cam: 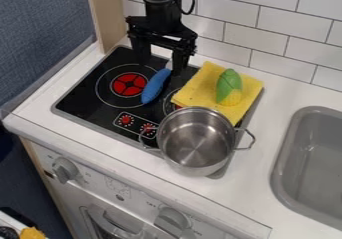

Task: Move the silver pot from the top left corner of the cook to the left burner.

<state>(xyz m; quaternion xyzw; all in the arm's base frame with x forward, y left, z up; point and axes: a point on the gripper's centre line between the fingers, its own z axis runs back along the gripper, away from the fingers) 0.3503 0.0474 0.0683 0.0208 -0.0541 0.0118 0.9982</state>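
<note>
Gripper [160, 67]: upper centre of the frame, over the cooktop [83, 98]; jaws spread apart. Silver pot [195, 140] sits upright below frame centre, at the cooktop's near right corner.

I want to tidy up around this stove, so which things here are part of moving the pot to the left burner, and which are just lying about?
Part of the job:
- silver two-handled pot
- left burner
- black two-finger gripper

Just lying about:
- blue elongated object
- yellow cloth
- toy corn cob on the cloth
</note>
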